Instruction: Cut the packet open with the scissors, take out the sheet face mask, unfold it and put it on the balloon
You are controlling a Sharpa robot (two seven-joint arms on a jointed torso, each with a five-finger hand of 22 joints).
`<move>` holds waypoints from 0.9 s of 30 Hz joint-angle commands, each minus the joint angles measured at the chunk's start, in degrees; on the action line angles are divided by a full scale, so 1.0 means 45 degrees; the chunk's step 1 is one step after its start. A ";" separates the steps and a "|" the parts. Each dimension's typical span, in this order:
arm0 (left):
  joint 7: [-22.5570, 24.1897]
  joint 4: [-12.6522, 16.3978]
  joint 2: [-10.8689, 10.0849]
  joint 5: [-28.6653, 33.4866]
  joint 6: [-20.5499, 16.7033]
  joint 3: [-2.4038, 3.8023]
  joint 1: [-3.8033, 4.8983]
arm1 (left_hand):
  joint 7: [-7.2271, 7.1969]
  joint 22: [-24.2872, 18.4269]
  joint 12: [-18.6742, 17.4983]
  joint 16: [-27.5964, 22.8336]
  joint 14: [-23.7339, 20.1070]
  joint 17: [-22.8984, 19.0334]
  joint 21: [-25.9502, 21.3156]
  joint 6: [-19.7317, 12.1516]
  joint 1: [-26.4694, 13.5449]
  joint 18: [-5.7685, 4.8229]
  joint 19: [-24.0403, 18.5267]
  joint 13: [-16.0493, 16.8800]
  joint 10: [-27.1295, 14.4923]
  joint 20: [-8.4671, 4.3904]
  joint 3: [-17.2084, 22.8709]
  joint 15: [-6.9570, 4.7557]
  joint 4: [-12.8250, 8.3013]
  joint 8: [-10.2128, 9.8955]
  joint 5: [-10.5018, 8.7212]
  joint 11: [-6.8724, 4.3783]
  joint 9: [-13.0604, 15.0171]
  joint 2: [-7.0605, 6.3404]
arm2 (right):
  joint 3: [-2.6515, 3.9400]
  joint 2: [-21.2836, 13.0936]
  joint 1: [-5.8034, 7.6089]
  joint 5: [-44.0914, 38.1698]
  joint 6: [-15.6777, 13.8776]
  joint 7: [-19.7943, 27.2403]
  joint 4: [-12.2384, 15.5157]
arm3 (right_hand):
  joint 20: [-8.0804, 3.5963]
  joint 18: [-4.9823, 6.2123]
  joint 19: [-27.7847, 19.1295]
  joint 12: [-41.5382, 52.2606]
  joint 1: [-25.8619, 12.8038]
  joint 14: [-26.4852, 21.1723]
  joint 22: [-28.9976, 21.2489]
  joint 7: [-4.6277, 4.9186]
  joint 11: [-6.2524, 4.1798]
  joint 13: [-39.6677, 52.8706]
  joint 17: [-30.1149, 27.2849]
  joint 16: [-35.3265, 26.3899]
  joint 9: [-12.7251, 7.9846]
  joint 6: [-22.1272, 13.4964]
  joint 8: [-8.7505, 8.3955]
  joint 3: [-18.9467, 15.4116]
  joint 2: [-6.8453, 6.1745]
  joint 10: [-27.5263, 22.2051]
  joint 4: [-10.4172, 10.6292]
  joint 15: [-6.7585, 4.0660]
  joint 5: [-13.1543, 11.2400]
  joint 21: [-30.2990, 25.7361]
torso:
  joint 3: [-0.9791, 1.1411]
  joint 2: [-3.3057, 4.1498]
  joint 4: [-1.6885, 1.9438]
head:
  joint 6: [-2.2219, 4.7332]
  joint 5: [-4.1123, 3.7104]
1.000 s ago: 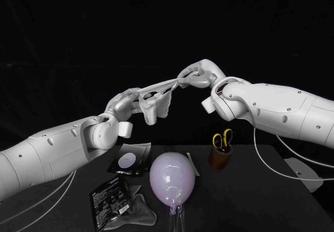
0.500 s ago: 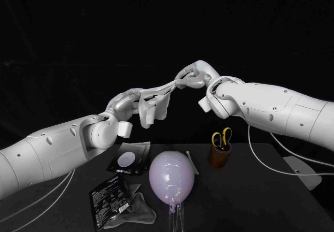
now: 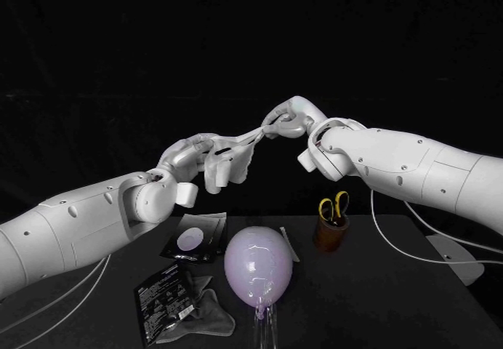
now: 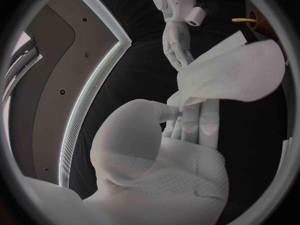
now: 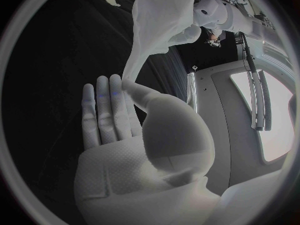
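Left robot hand (image 3: 192, 154) and right robot hand (image 3: 289, 121) are raised above the bench (image 3: 398, 298). Each pinches one end of the sheet face mask (image 3: 230, 161), which is strung between them and partly bunched. The balloon (image 3: 259, 269) lies in the middle of the bench. The packet (image 3: 166, 294) lies towards the front-left corner. The scissors (image 3: 336, 206) stand in a cup (image 3: 332, 237) at the far edge.

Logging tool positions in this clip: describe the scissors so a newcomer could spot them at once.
On the black table, a pale lilac balloon lies in the middle. To its right, near the far edge, stands a small brown cup with the scissors upright in it, handles up. Their yellow handle loops are the only yellow thing on the table.
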 commanded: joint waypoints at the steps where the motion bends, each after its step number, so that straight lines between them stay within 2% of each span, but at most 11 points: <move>1: 0.0150 0.0014 -0.0017 -0.0947 -0.0413 0.0022 0.0060 | 0.0667 0.0193 -0.0129 0.0281 -0.0145 0.0081 0.0260 0.0585 0.0013 0.0065 0.0200 -0.0021 0.0163 -0.0127 -0.0105 -0.0041 -0.0181 -0.0499 -0.0014 -0.0001 -0.0347 -0.0161 | 0.0003 0.0021 -0.0008 -0.0413 -0.0061 0.0075 -0.0114 | -0.0017 0.0224 -0.0068 -0.0053 0.0092 0.0067 0.0026 -0.0022 -0.0067 0.0017 0.0021 -0.0060 0.0024 0.0085 0.0035 0.0080 0.0014 0.0000 -0.0013 0.0030 0.0045 0.0043 | 0.0005 -0.0008 0.0000 | -0.0039 -0.0009; 4: 0.0151 -0.0010 -0.0038 -0.1440 -0.0845 0.0023 0.0120 | 0.0669 0.0615 -0.0356 0.0644 -0.0210 0.0126 0.0737 0.0968 0.0079 0.0021 0.0093 -0.0034 0.0292 -0.0160 -0.0263 -0.0030 -0.0282 -0.0980 -0.0034 -0.0014 -0.0631 -0.0162 | 0.0002 0.0044 -0.0031 -0.0385 -0.0275 0.0150 -0.0250 | -0.0017 0.0224 -0.0068 -0.0053 0.0092 0.0067 0.0026 -0.0022 -0.0067 0.0017 0.0021 -0.0060 0.0024 0.0085 0.0035 0.0080 0.0014 0.0000 -0.0013 0.0030 0.0045 0.0043 | 0.0013 -0.0016 0.0002 | -0.0037 -0.0006; 9: 0.0162 -0.0107 -0.0052 -0.2142 -0.1434 0.0024 0.0189 | 0.0672 0.0829 -0.0484 0.0862 -0.0219 0.0134 0.0997 0.1118 0.0130 0.0003 0.0038 -0.0037 0.0372 -0.0173 -0.0316 -0.0027 -0.0360 -0.1155 -0.0038 -0.0009 -0.0720 -0.0168 | 0.0002 0.0062 -0.0046 -0.0394 -0.0454 0.0221 -0.0396 | -0.0017 0.0224 -0.0069 -0.0053 0.0092 0.0070 0.0030 -0.0022 -0.0067 0.0017 0.0022 -0.0062 0.0024 0.0085 0.0035 0.0078 0.0014 0.0001 -0.0012 0.0030 0.0045 0.0046 | 0.0012 -0.0007 -0.0030 | -0.0050 -0.0002; 13: 0.0186 -0.0192 -0.0035 -0.2487 -0.1921 0.0024 0.0223 | 0.0670 0.1238 -0.0634 0.1093 -0.0218 0.0140 0.1408 0.1304 0.0153 -0.0044 -0.0007 -0.0042 0.0412 -0.0179 -0.0391 -0.0016 -0.0407 -0.1311 -0.0040 -0.0001 -0.0800 -0.0194 | 0.0002 0.0081 -0.0050 -0.0447 -0.0453 0.0287 -0.0484 | -0.0017 0.0224 -0.0069 -0.0053 0.0092 0.0070 0.0030 -0.0022 -0.0067 0.0017 0.0022 -0.0062 0.0024 0.0085 0.0035 0.0078 0.0014 0.0001 -0.0012 0.0030 0.0045 0.0046 | 0.0013 0.0006 -0.0014 | -0.0047 0.0006; 22: 0.0201 -0.0342 0.0055 -0.2678 -0.2816 0.0024 0.0281 | 0.0662 0.1845 -0.0741 0.1402 -0.0263 0.0115 0.2013 0.1514 0.0211 -0.0097 -0.0109 -0.0030 0.0697 -0.0196 -0.0464 -0.0028 -0.0493 -0.1526 -0.0040 -0.0025 -0.0890 -0.0222 | 0.0003 0.0055 -0.0052 -0.0907 0.0095 0.0514 -0.0470 | -0.0018 0.0225 -0.0074 -0.0054 0.0101 0.0074 0.0042 -0.0024 -0.0069 0.0019 0.0025 -0.0068 0.0025 0.0086 0.0034 0.0080 0.0017 0.0002 -0.0017 0.0028 0.0046 0.0051 | -0.0001 -0.0002 -0.0019 | -0.0073 -0.0010; 27: 0.0232 -0.0434 0.0113 -0.2704 -0.3358 0.0024 0.0340 | 0.0664 0.2055 -0.0805 0.1526 -0.0303 0.0084 0.2234 0.1631 0.0238 -0.0113 -0.0188 -0.0029 0.0817 -0.0194 -0.0491 -0.0026 -0.0534 -0.1616 -0.0042 -0.0028 -0.0924 -0.0223 | 0.0003 -0.0105 -0.0052 -0.1271 0.0431 0.0531 -0.0235 | -0.0018 0.0223 -0.0082 -0.0057 0.0107 0.0071 0.0050 -0.0023 -0.0068 0.0018 0.0026 -0.0076 0.0025 0.0083 0.0031 0.0080 0.0016 -0.0004 -0.0022 0.0027 0.0046 0.0053 | 0.0005 -0.0006 -0.0013 | -0.0097 -0.0010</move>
